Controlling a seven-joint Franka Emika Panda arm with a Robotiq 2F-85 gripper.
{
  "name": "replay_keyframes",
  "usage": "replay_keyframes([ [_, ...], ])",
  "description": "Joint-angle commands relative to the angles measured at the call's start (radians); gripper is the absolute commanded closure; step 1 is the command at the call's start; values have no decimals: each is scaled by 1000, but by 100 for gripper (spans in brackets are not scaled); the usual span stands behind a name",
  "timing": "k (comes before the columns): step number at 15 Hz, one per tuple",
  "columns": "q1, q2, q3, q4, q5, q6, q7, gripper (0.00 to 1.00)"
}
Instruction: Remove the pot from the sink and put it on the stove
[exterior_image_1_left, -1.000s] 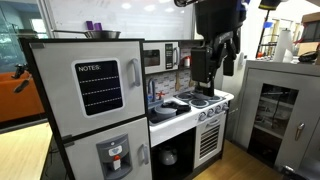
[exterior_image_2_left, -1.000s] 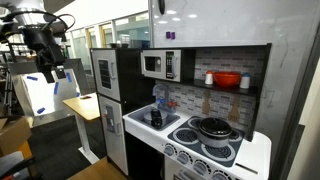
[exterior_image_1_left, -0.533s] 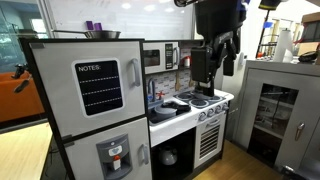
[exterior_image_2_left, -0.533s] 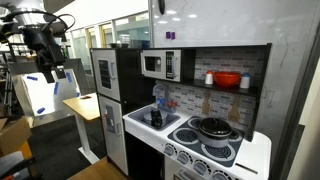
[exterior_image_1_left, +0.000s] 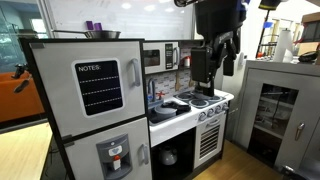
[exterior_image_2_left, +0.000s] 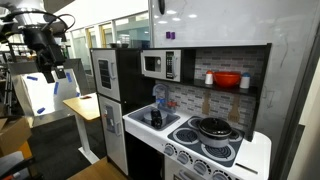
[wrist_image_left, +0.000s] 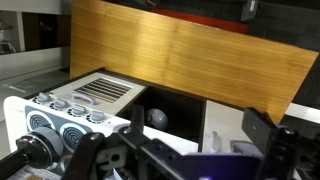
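A dark pot (exterior_image_2_left: 213, 127) with a lid sits on a back burner of the toy kitchen's white stove (exterior_image_2_left: 235, 152); it also shows in an exterior view (exterior_image_1_left: 177, 103). A small dark object (exterior_image_2_left: 155, 117) stands in the sink (exterior_image_2_left: 146, 124). My gripper (exterior_image_1_left: 222, 52) hangs high above and in front of the stove, far from the pot. In an exterior view it is at the far left (exterior_image_2_left: 46, 72), away from the kitchen. In the wrist view the gripper (wrist_image_left: 180, 150) is open and empty, with the stove burners (wrist_image_left: 45, 125) at lower left.
A grey toy fridge (exterior_image_1_left: 95, 110) stands beside the sink. A microwave (exterior_image_2_left: 158, 66) and a shelf with a red bowl (exterior_image_2_left: 227, 80) hang above the counter. A grey cabinet (exterior_image_1_left: 280, 110) stands beyond the stove. The floor is dark, with a wooden board in front of the kitchen.
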Motion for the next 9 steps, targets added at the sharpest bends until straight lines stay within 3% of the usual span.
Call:
replay_keyframes([
  [1,22,5,-21,2,-15,-3,13,0],
  [4,12,21,-13,-3,-34,36,28,0],
  [9,2,121,-10,-11,-132,203,-7,0],
])
